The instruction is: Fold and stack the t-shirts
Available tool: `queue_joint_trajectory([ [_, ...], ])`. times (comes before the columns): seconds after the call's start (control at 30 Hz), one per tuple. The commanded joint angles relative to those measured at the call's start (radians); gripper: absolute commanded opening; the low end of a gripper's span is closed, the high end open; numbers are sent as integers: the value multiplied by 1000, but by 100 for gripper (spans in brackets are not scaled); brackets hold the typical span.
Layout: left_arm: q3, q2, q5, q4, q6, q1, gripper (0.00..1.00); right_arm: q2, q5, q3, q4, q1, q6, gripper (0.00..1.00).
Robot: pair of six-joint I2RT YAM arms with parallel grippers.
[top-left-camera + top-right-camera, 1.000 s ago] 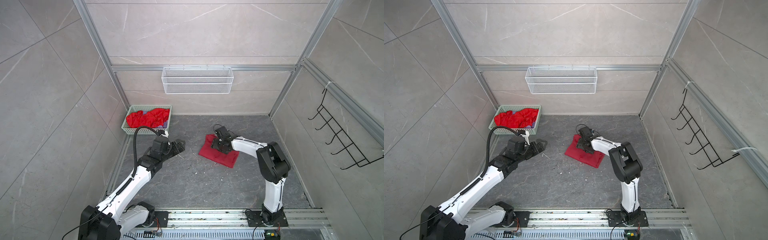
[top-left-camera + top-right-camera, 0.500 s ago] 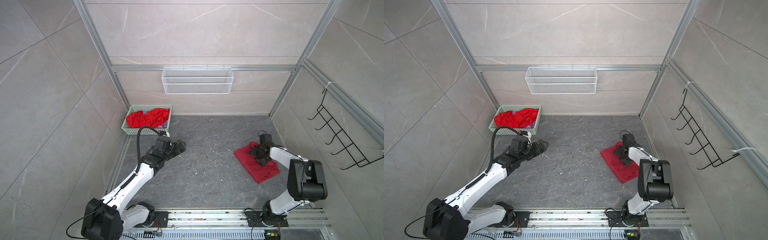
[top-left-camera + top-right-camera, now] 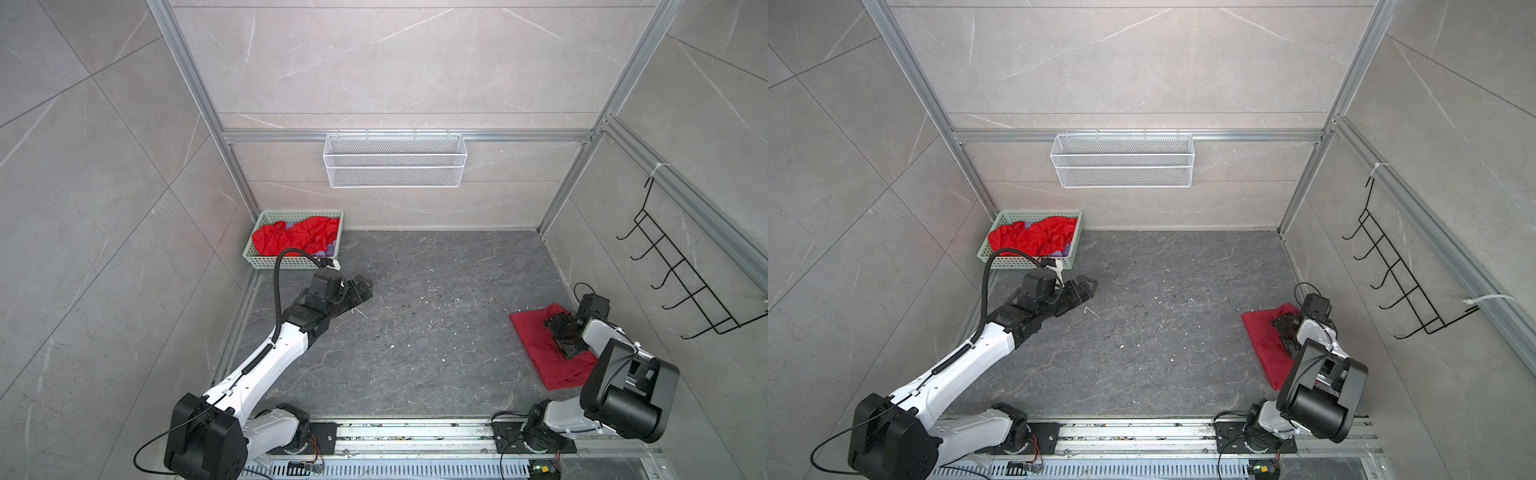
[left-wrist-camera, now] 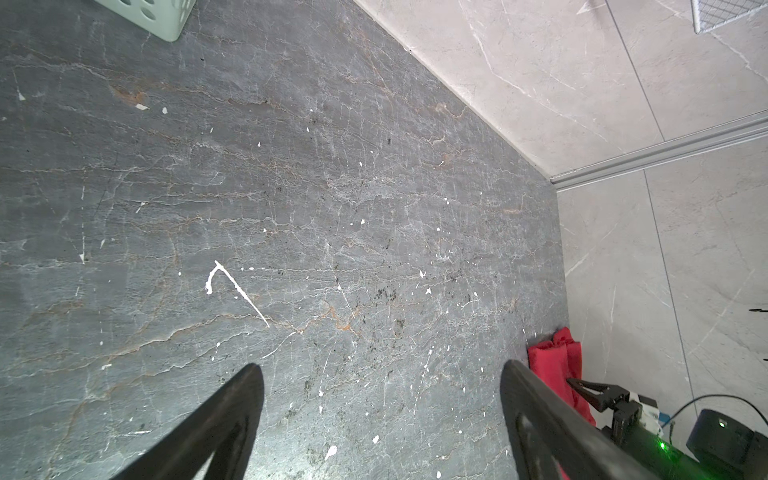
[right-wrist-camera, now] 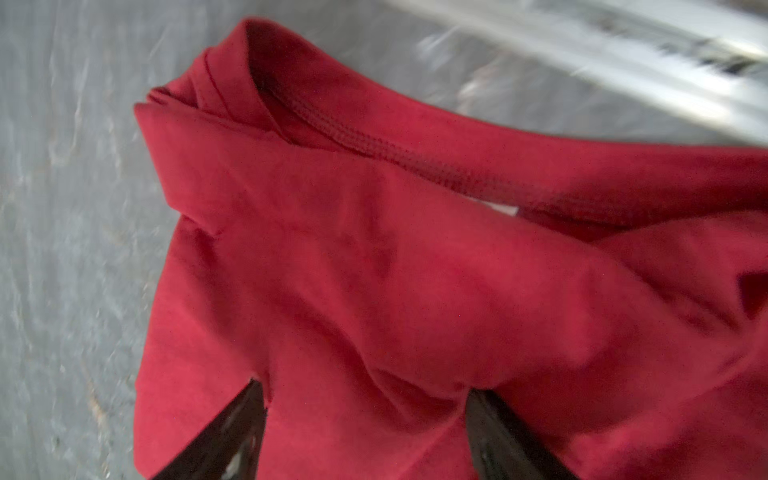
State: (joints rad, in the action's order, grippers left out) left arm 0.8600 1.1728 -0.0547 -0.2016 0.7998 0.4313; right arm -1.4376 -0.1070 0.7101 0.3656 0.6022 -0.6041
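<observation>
- T-shirt (image 3: 536,345) (image 5: 374,270), folded: dark crimson soft knit, rectangular, flat on the dark grey veined tabletop (image 4: 291,187) directly beneath the right gripper (image 3: 562,337) (image 5: 365,388). Its long axis slants far to near, extending past both fingers (image 5: 245,415).
- Hem (image 5: 395,153): double-stitched, ahead of the fingertips.
- Label (image 5: 505,210): white sliver at the hem, writing unreadable.
- Right gripper: jaws wide apart, tips resting on the cloth.
- Left gripper (image 3: 360,289) (image 4: 380,370): jaws wide, empty.
- T-shirts (image 3: 297,239), crumpled bright red, in a pale green perforated plastic basket (image 3: 266,262) just behind the left gripper.

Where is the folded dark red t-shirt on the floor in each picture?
Top view: folded dark red t-shirt near the right wall.
Top view: same spot.
Left wrist: small and far off.
Right wrist: close up, filling most of it.
Shared landmark: black right gripper on it.
</observation>
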Motion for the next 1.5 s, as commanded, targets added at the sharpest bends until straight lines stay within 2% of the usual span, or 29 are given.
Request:
queue_joint_trajectory([
  [0.0, 40, 7, -6, 22, -5, -5, 91, -11, -14, -51, 78, 43, 30, 77],
  [0.27, 36, 1, 3, 12, -6, -5, 91, 34, 27, -90, 87, 112, -24, 78],
  [0.4, 37, -3, 16, 6, -14, -6, 91, 84, -73, -55, 107, 119, 14, 77],
  [0.6, 48, 13, 36, 2, -19, -6, 91, 254, -141, 29, 211, 116, 82, 77],
  [0.8, 110, 38, 86, -47, -68, -16, 91, 393, -327, 84, 174, 74, 36, 79],
  [0.93, 186, 73, 155, -115, -137, -36, 92, 402, -314, 170, 179, -74, 21, 80],
  [1.03, 235, 110, 184, -146, -181, -80, 92, 379, -228, 228, 177, -262, 15, 81],
  [1.2, 283, 164, 153, -174, -209, -154, 92, 341, -91, 233, 98, -549, -13, 81],
  [1.33, 269, 177, 160, -181, -221, -168, 92, 318, 66, 205, 36, -740, 9, 84],
  [1.37, 253, 171, 171, -175, -223, -171, 93, 299, 106, 215, 42, -785, 27, 92],
  [1.47, 192, 120, 207, -141, -252, -176, 96, 240, 293, 251, 84, -934, 98, 98],
])
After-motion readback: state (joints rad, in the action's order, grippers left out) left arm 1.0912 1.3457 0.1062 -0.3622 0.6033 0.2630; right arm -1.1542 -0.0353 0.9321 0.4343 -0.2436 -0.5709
